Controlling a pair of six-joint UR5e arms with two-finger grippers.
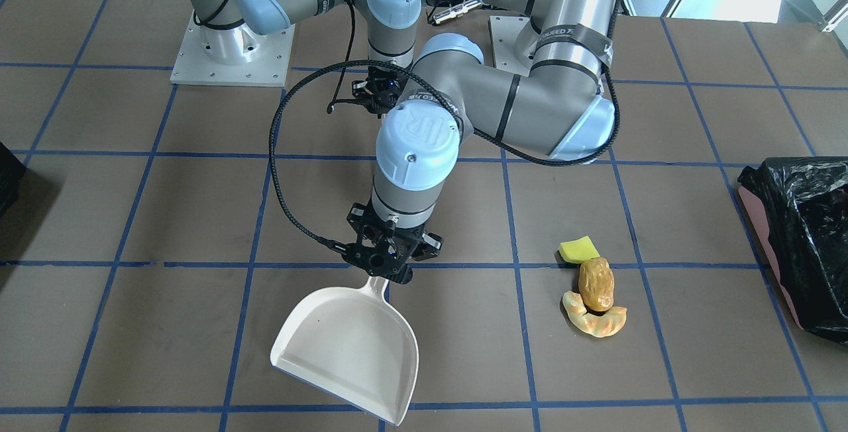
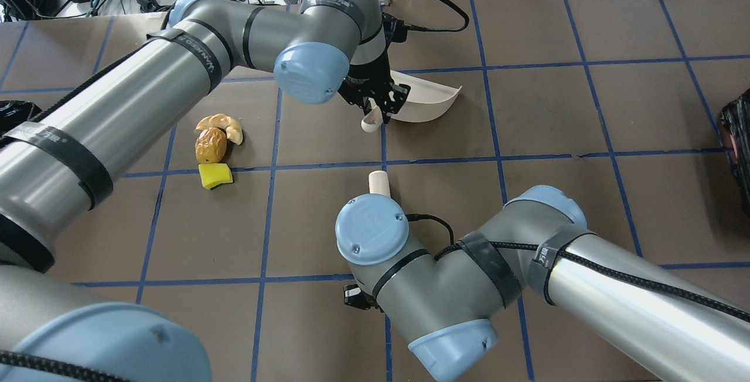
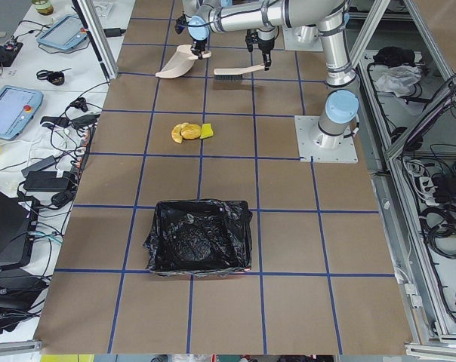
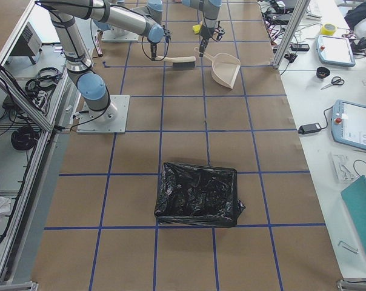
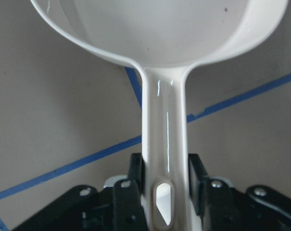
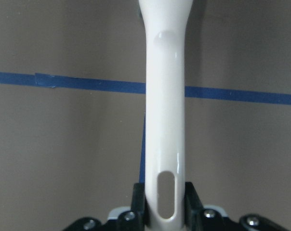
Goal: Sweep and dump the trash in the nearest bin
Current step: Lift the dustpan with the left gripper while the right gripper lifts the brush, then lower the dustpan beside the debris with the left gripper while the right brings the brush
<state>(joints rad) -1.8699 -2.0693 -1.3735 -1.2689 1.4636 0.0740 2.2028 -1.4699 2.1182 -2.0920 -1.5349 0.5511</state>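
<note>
Since the front cam faces the robot, the left gripper (image 1: pixel 389 271) lands mid-frame, fingers clamped on the handle of the dustpan (image 1: pixel 344 352), whose open mouth points toward the camera. Over on that view's right the trash sits in a tight clump on the bench (image 1: pixel 132 207): sponge (image 1: pixel 578 248), potato (image 1: pixel 595 284) touching it, croissant (image 1: pixel 593 321) curled round the potato's near end. The bin (image 1: pixel 805 240) is at the right edge, well apart from the dustpan, with the trash between them and nearer the bin. Overhead cam: clump on the left, dustpan top centre in the left gripper, and the right arm (image 2: pixel 445 276) covers its own fingers, so only the tip of the brush (image 2: pixel 379 183) head pokes out past the wrist. Left side cam: bin closest to the camera, trash beyond it, dustpan and brush side by side at the far end; can't tell anything about fingers from there. Right side cam: another bin (image 4: pixel 198 194) in the foreground, brush and dustpan past it, sponge just visible behind them. Left wrist cam: fingers (image 5: pixel 136 173) pinch the dustpan handle from both sides, right by its hang hole. Right wrist cam: the right gripper (image 6: pixel 165 204) has its fingers squeezed on the brush handle at the hang hole, a blue tape line (image 6: pixel 63 81) crossing the bench behind it.
</note>
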